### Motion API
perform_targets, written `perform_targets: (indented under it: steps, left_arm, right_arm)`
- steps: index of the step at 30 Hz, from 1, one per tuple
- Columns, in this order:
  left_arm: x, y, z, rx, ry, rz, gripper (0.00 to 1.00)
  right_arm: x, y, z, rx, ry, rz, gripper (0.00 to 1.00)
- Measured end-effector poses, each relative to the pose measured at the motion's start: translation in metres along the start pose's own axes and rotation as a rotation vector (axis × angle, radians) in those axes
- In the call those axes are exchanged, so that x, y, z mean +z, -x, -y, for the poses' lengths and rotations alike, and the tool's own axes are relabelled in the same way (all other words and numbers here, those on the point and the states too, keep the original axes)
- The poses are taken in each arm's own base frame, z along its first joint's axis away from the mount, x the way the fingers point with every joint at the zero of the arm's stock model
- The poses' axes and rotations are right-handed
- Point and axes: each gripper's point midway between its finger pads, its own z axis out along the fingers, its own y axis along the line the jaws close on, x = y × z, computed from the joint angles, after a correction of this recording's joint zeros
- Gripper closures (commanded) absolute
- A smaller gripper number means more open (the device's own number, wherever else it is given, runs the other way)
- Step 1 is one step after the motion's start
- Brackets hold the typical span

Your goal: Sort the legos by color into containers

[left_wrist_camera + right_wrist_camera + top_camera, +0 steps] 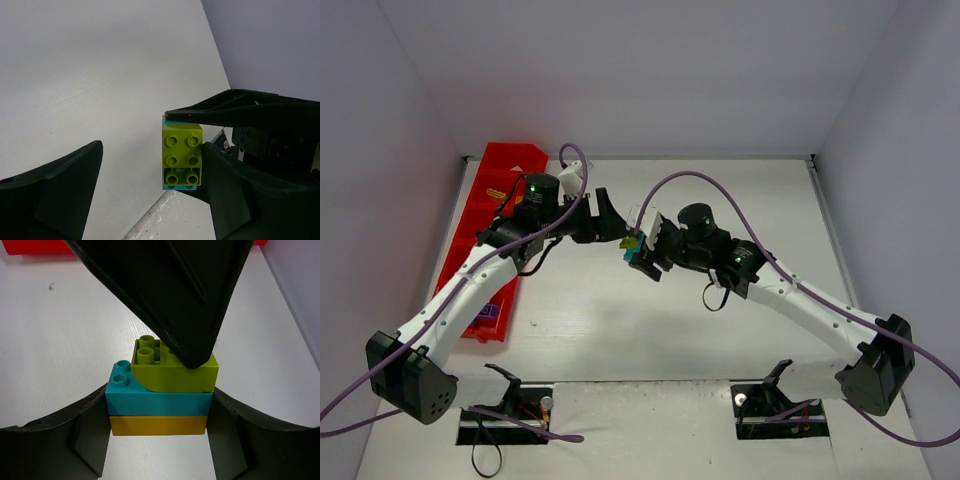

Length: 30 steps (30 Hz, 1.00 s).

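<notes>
My right gripper (pixel 646 256) is shut on a stack of legos held above the table. The stack is a lime green brick (pixel 175 374) on a teal brick (pixel 157 402) on a yellow brick (pixel 157 425); it also shows in the top view (pixel 638 252). My left gripper (pixel 620 232) is open. It straddles the lime brick (pixel 182 155), with one finger (pixel 235 190) against its side and the other finger (pixel 55 195) well clear. That finger (pixel 180 295) covers part of the lime brick in the right wrist view. The red tray (pixel 480 235) lies at the far left.
A purple brick (pixel 488 315) sits in the tray's near compartment. White walls close in the table at the back and on both sides. Purple cables hang from both arms.
</notes>
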Motion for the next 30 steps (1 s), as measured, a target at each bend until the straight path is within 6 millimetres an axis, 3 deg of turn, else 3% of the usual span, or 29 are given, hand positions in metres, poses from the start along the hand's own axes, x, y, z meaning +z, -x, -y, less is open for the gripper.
perform_targets:
  steps: [9, 19, 30]
  left_arm:
    - [0.007, -0.006, 0.004, -0.005, -0.015, -0.023, 0.40]
    - [0.008, -0.008, 0.009, 0.001, -0.041, -0.031, 0.33]
    - [0.009, -0.011, 0.010, 0.014, -0.060, -0.047, 0.48]
  right_arm:
    - [0.000, -0.003, -0.003, 0.002, 0.007, -0.014, 1.00]
    - [0.002, -0.003, -0.006, -0.006, 0.015, -0.014, 1.00]
    - [0.010, -0.011, -0.006, -0.001, 0.025, -0.036, 1.00]
